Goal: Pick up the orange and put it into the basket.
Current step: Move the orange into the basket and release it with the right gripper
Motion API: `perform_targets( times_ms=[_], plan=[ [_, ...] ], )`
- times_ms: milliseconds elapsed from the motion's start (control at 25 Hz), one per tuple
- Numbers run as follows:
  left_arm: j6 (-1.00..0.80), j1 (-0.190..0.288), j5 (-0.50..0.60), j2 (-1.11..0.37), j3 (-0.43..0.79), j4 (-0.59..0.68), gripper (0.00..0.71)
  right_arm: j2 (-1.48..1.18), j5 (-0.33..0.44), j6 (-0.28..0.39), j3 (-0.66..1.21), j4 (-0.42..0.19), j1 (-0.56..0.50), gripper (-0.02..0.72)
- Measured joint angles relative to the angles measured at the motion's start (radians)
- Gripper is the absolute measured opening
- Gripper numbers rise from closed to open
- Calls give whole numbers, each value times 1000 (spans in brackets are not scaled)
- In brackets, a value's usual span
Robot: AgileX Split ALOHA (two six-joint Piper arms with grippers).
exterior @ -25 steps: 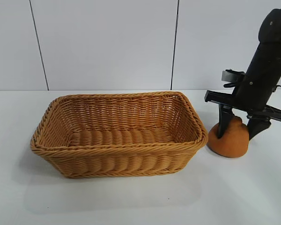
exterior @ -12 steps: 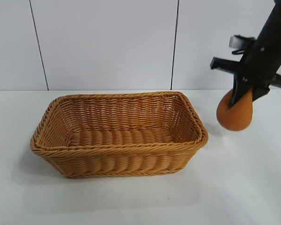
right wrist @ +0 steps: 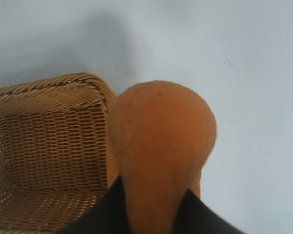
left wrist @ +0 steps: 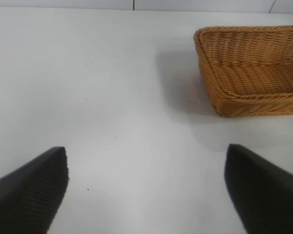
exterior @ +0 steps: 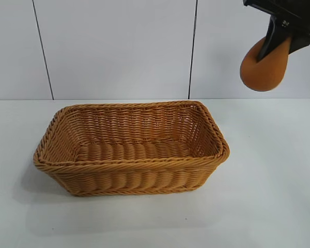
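High at the right of the exterior view hangs the dull orange, lumpy orange (exterior: 263,70), pinched at its narrow top by my right gripper (exterior: 284,45), which is shut on it. It is well above the table, to the right of the basket (exterior: 217,155) and clear of its rim. The right wrist view shows the orange (right wrist: 161,136) between the black fingers, with one corner of the basket (right wrist: 63,83) below and beside it. My left gripper (left wrist: 146,151) is open over bare table, away from the basket (left wrist: 244,30), and holds nothing.
The tan wicker basket stands in the middle of the white table (exterior: 268,196) with nothing in it. A white panelled wall (exterior: 119,46) runs behind the table.
My right gripper closed on the orange on the table right of the basket and lifted it straight up. The basket and the left arm have not moved.
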Motion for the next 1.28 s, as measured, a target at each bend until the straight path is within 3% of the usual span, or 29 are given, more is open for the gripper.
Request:
perform_targets(
  times_ms=[520,920,1080,1160,1280],
  plan=[
    [0,0,-1,0,0,0,620,80,-169,35,-9,19,384,52],
    [0,0,-3,0,0,0,620,311,-320,39,-9,18,437,52],
    [0,0,-3,0,0,0,620,373,-330,39,-9,18,437,56],
    [0,0,-3,0,0,0,620,380,-330,39,-9,18,437,120],
    [0,0,-3,0,0,0,620,380,-329,39,-22,18,437,302]
  ],
)
